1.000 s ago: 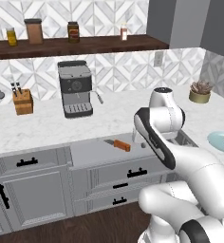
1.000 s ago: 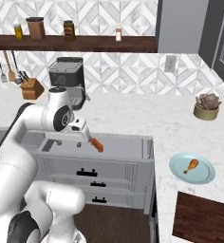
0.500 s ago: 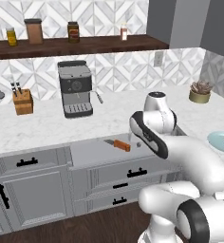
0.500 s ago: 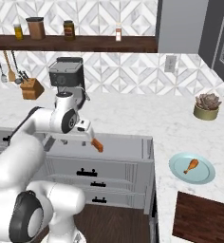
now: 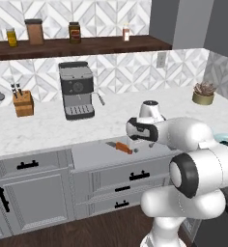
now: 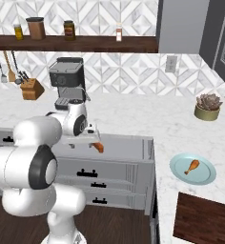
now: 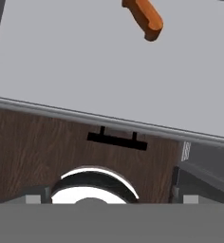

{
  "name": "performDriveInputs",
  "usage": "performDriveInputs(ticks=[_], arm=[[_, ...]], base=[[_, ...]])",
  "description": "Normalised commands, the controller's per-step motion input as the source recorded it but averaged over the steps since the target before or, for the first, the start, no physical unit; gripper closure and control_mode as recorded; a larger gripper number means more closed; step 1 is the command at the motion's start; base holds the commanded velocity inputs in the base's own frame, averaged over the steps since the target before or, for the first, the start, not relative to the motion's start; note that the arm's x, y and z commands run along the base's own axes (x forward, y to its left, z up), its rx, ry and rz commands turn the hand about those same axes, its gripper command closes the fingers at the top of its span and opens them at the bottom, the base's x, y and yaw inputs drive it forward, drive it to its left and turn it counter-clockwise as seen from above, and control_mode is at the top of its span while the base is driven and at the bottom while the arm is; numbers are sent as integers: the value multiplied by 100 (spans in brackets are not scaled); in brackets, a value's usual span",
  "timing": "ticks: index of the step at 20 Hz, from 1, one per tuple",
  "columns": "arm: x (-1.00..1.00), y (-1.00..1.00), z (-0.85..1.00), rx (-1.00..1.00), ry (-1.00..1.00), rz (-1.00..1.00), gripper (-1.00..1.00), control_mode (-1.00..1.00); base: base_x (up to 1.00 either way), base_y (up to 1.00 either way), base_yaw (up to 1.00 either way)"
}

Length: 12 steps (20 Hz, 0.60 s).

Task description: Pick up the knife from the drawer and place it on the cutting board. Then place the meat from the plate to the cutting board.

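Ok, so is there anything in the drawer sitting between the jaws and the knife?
Nothing visible. The knife lies alone on the bare floor of the open drawer, with no other item near it. In the hand view its orange-brown handle lies on the plain grey surface, unobstructed.

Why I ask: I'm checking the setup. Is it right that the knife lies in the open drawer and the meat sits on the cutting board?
Not quite. The right base view shows the meat on the plate, not the cutting board. The knife does lie in the open drawer.
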Motion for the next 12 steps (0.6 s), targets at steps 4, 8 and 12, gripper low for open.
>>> performDriveInputs(ticks=[4,8,12], arm=[[61,6,-45,-1,11,7,-100,-100],[46,4,-33,0,3,0,-100,-100],[34,0,-27,0,0,-4,-100,-100]], base=[[0,0,0],[0,0,0],[0,0,0]])
